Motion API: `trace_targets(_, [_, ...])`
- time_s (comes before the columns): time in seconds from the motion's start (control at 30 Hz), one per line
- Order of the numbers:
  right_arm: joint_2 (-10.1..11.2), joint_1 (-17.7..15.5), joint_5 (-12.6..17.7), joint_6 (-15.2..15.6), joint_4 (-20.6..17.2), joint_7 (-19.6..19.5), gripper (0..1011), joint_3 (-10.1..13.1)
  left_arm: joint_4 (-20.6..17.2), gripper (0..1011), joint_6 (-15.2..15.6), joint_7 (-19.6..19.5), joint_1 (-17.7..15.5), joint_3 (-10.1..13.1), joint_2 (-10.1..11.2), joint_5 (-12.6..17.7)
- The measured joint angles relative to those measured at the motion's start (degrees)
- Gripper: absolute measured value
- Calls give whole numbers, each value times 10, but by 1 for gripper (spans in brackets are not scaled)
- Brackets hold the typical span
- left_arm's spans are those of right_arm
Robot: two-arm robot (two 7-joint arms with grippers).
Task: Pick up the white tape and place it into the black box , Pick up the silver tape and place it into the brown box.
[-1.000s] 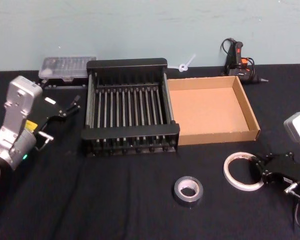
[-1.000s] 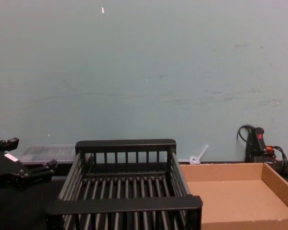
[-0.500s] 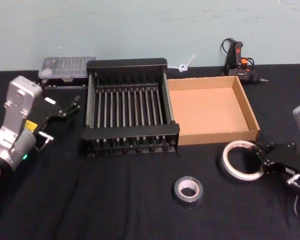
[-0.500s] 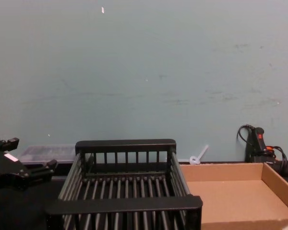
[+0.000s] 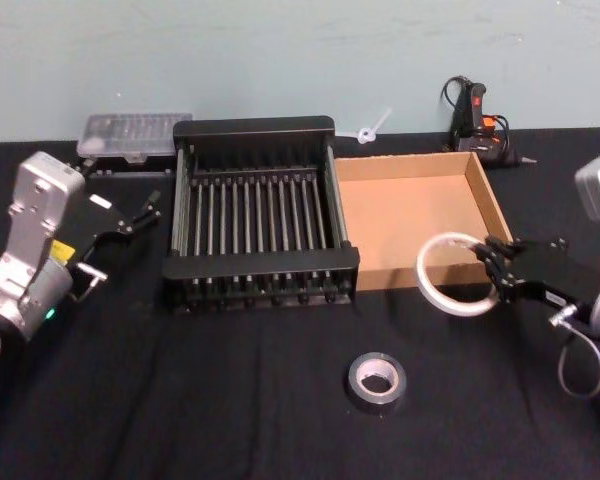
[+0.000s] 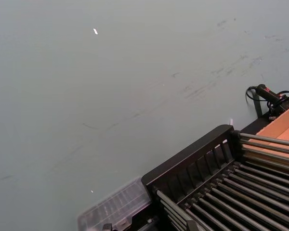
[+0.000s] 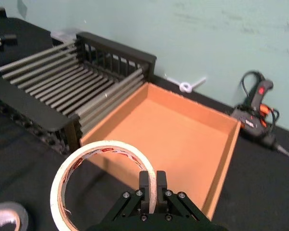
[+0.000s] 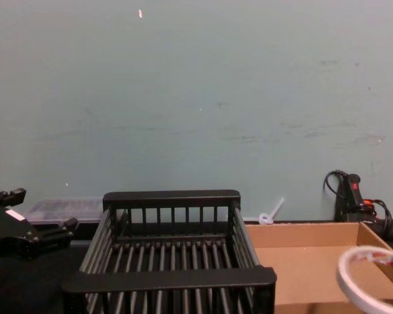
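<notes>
My right gripper (image 5: 495, 268) (image 7: 152, 188) is shut on the rim of the white tape (image 5: 451, 277) (image 7: 76, 168) (image 8: 355, 286), a thin ring with red print inside, held in the air over the front edge of the brown box (image 5: 487, 205) (image 7: 226, 159) (image 8: 314, 233). The silver tape (image 5: 375, 381) (image 7: 7, 217) lies flat on the black cloth in front of the boxes. The black box (image 5: 255, 127) (image 7: 116, 51) (image 8: 170, 199) (image 6: 192, 156) stands left of the brown one, with nothing in it. My left gripper (image 5: 140, 213) (image 8: 26, 226) is parked to the left of the black box, fingers apart.
A clear plastic case (image 5: 135, 133) lies left of the black box at the back. A glue gun (image 5: 477, 115) (image 7: 255, 113) with its cable and a small white plastic piece (image 5: 370, 128) sit along the back wall.
My right gripper has lifted the white tape off the cloth and carried it up and leftward to the brown box's front edge. The left arm and the silver tape have not moved.
</notes>
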Motion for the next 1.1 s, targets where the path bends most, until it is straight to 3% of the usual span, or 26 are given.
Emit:
trace_targets(0.67, [-49,108,-38,-7,53,8,93,-68,0,1001,0,0,0,0,0,0])
trace_targets(1.1, [-93,196,-61,-17,132,34,93,-118,0,1001,0,0,0,0,0,0])
